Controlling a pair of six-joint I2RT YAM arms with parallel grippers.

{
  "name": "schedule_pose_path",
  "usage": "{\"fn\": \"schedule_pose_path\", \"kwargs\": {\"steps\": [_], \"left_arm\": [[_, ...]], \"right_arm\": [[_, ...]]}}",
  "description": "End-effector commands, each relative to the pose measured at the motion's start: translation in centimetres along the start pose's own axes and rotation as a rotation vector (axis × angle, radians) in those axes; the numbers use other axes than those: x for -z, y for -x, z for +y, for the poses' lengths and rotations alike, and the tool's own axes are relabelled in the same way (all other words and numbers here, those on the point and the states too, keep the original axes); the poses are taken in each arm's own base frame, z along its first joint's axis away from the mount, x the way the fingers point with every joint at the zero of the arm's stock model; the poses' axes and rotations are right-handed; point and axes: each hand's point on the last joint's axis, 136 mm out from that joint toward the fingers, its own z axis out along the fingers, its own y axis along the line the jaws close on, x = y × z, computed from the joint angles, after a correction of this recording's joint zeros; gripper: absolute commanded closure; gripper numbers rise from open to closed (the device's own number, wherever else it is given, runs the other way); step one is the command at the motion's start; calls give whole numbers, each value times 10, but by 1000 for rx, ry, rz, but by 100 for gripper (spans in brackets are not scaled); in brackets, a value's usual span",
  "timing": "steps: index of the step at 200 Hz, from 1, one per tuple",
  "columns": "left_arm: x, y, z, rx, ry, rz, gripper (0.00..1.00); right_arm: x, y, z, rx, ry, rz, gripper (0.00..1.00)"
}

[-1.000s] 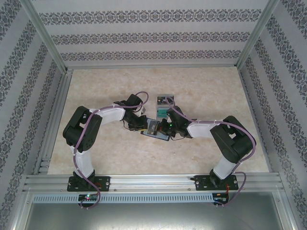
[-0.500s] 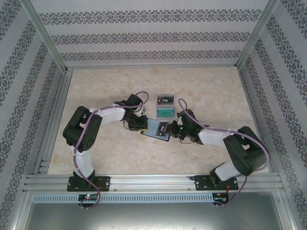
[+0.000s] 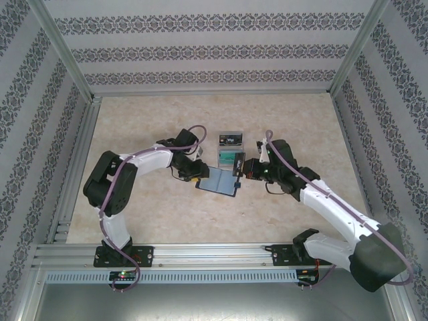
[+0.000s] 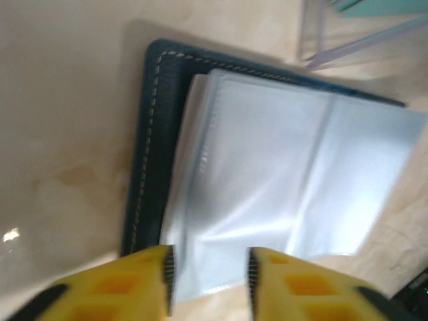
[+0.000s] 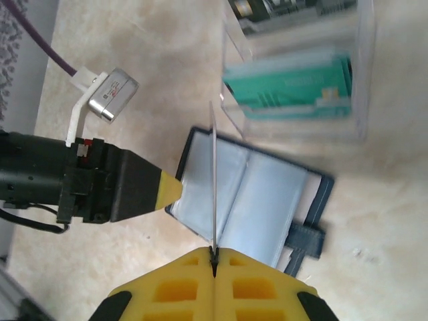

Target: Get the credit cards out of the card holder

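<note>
Right claw point(image 5: 214, 254) clenched on thin credit card point(image 5: 213, 180), now by card holder point(image 5: 257, 194)'s far-right corner; left claw point(image 4: 207, 257) parted.

Even, diffuse overhead light fills the top view. The left arm point(image 3: 144, 160) and right arm point(image 3: 331, 207) cast only faint, soft shadows on the table point(image 3: 167, 214), and the frame rails point(image 3: 72, 174) bow slightly toward the picture's edges. The left wrist view is soft all over. The left gripper point(image 4: 207, 267) is blurred, and the card holder point(image 4: 267, 180) ahead of its fingertips has a milky sheen on its clear sleeves. A small glint lies on the table to the fingers' left. The right wrist view is sharper. There the credit card point(image 5: 213, 180), pinched edge-on in the right gripper point(image 5: 214, 257), reads as a thin pale line, while the clear box point(image 5: 361, 80) beyond it is smeared.
</note>
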Motion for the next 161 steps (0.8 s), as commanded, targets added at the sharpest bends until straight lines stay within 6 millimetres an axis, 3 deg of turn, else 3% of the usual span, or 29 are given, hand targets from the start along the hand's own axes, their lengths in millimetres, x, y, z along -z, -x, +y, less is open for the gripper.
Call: {"fn": "schedule_pose_path", "kwargs": {"steps": [1, 24, 37, 54, 59, 86, 108, 161], "left_arm": [[43, 16, -28, -39, -22, -120, 42], [72, 24, -31, -34, -6, -218, 26], [89, 27, -27, -19, 11, -274, 9], [113, 30, -21, -2, 40, -359, 6], [120, 30, -17, 7, 61, -384, 0], [155, 25, -2, 23, 122, -496, 1], [177, 19, 8, 41, 140, -572, 1], [198, 6, 31, 78, 193, -652, 1]], "right_arm": [[17, 15, -8, 228, -117, -4, 100], [22, 44, -2, 430, -197, -2, 100], [20, 59, 3, 561, -228, 8, 100], [15, 77, 7, 705, -263, 22, 100], [12, 81, 9, 757, -263, 33, 100], [5, 102, 12, 1008, -319, 111, 100], [-7, 104, 16, 1204, -322, 218, 100], [-50, 100, 4, 1541, -376, 395, 100]]}}
